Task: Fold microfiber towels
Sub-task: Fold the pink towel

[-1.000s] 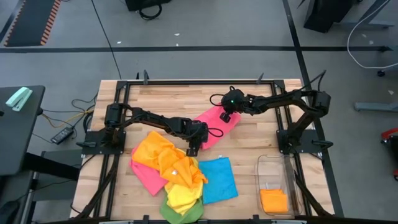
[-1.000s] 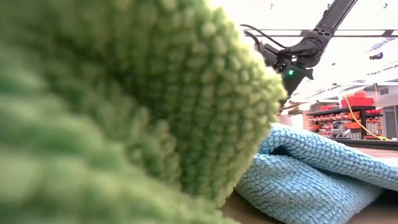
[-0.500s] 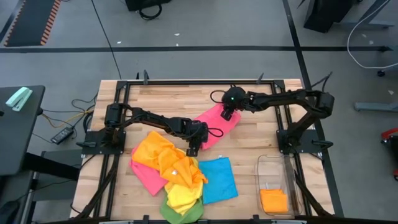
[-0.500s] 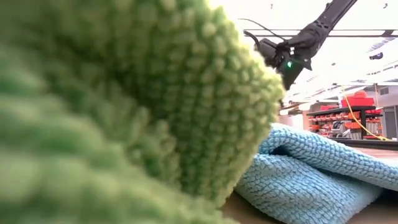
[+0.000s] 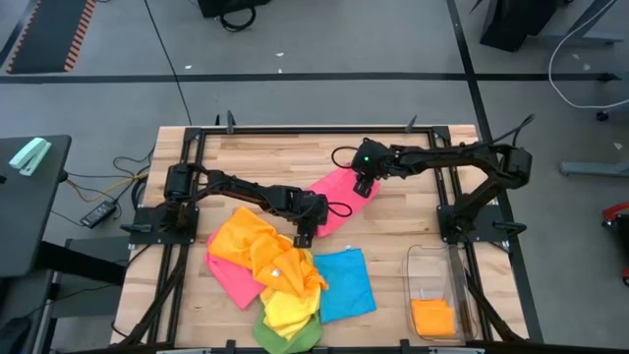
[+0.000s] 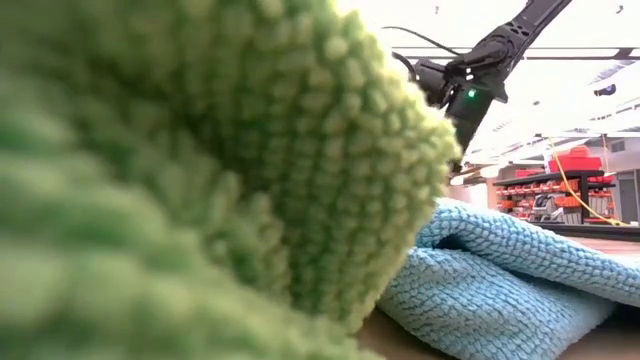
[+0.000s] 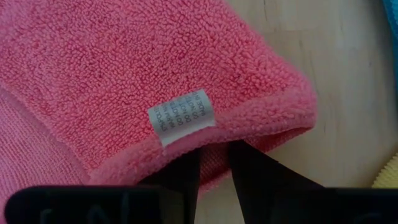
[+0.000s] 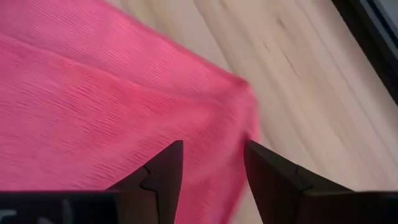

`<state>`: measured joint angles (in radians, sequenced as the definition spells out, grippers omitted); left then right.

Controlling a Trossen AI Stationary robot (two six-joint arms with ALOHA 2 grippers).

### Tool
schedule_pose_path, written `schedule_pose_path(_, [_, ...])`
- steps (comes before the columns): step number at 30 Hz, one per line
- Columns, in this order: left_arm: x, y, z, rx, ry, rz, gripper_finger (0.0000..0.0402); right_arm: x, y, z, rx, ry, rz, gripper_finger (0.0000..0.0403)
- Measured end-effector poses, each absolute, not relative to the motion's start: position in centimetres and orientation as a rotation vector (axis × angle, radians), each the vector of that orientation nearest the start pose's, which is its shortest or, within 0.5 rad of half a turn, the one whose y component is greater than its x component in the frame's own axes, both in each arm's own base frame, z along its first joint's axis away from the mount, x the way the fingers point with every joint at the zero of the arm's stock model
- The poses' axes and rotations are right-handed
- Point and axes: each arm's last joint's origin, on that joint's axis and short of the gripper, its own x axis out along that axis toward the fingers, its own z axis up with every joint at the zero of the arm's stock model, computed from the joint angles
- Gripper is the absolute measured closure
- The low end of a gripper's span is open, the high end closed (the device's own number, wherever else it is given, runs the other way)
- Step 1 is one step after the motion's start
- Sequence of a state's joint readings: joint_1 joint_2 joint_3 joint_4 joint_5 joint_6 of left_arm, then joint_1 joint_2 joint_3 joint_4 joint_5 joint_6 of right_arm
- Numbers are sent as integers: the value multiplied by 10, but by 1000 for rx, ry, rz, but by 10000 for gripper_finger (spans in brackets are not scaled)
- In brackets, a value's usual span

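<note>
One unreadable tag [image 7: 181, 116], pink towel [image 7: 124, 68]

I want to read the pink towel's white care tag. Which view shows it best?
The left wrist view: the tag sits sharp on the pink towel hem, just beyond the left claw. The other views show no tag.
</note>
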<state>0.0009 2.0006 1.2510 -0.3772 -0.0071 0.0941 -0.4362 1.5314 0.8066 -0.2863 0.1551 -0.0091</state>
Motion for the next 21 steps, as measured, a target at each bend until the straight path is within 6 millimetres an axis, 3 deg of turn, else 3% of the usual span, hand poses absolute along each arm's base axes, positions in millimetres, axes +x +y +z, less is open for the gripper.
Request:
schedule_pose_path(15, [390, 0, 133, 91, 1147, -51, 316, 237, -124, 159, 267, 1188, -512, 228])
schedule_pose_path(21, [390, 2, 133, 91, 1148, -49, 312, 236, -121, 158, 309, 1205, -474, 259])
